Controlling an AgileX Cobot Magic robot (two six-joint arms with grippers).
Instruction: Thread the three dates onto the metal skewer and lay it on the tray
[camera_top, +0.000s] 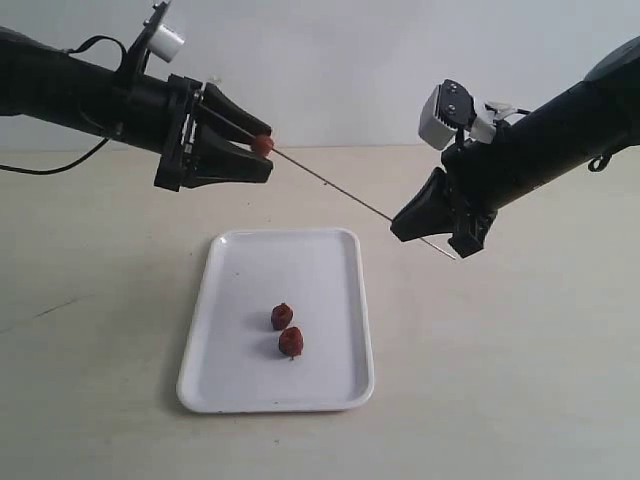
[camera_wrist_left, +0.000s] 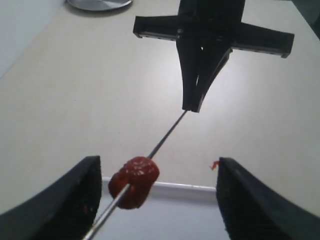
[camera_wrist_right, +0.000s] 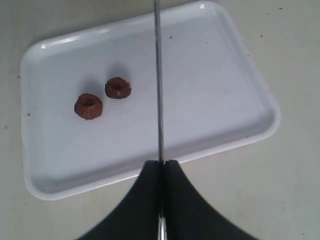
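Holds the skewer (camera_top: 340, 190) by one end in the right gripper (camera_top: 400, 228), jaws clamped on it, for steady threading over the tray (camera_top: 215, 300). Holds the left gripper (camera_top: 268, 150) with jaws wide apart around one date (camera_top: 262, 145), threaded near the tip, without touching. Leaves two dates (camera_top: 282, 316) on the tray.

The metal skewer (camera_wrist_right: 159, 90) leaves the right wrist view before its left end, its gripped stretch is hidden between the right end effector's (camera_wrist_right: 161, 164) closed fingers, and the left wrist view shows only a strip of the tray (camera_wrist_left: 180, 186).
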